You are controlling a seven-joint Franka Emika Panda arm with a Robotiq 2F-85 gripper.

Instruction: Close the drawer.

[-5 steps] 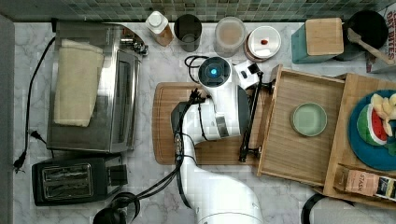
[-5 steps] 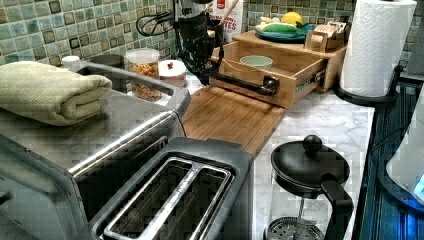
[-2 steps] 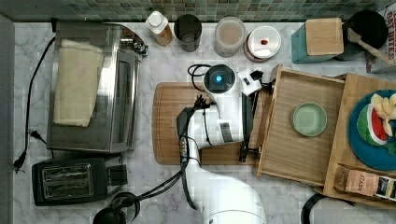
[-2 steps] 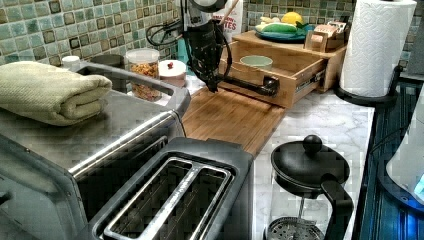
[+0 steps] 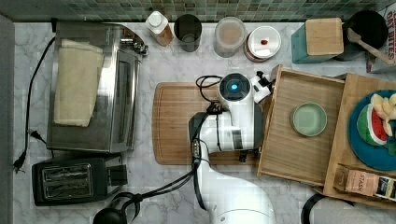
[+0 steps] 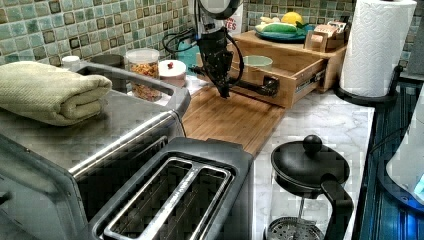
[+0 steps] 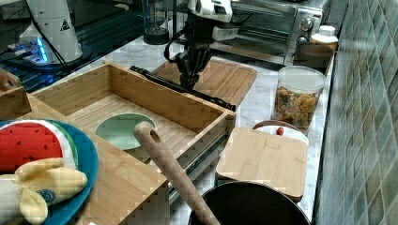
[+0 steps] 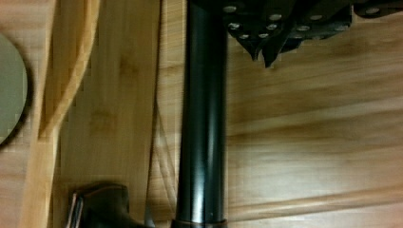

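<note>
Beside the black bar handle (image 8: 202, 118) of the shallow light-wood drawer (image 5: 303, 154), the fingers (image 6: 223, 89), seemingly closed and empty, are hovering; pushing inward comes next.

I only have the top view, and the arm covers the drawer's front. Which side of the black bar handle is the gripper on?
Observer: In the wrist view the gripper is on the flat bamboo cutting board side of the black bar handle, not over the shallow light-wood drawer.
Operator: Fingers open or shut?
Observer: Shut. In the left view they come together in a single point hanging low beside the handle.
Operator: Anything on how far out the drawer is?
Observer: The left view shows a metal slide rail exposed along its side wall, so it is well open.
</note>
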